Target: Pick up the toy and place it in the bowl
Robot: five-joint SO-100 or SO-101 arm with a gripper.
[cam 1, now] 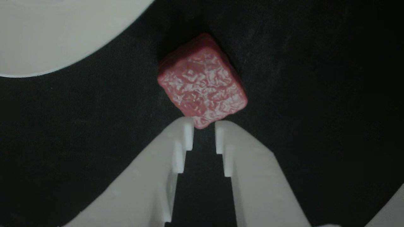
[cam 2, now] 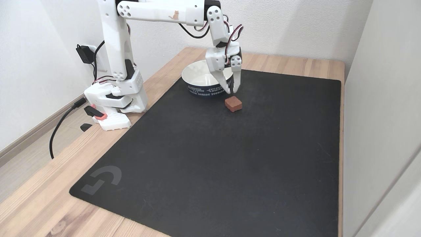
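Toy [cam 2: 233,104] on mat [cam 2: 210,158] beside bowl [cam 2: 197,88], outside it.

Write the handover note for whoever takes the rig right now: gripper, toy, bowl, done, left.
Gripper: jaws a narrow gap apart, holding nothing, tips right at one corner of the toy.
Toy: on the black mat, not lifted, just in front of the bowl in the fixed view.
Bowl: on the mat's far edge, behind the gripper.
Done: approach to the toy.
Left: widen the jaws, straddle the toy, grasp, lift, drop it in the bowl.
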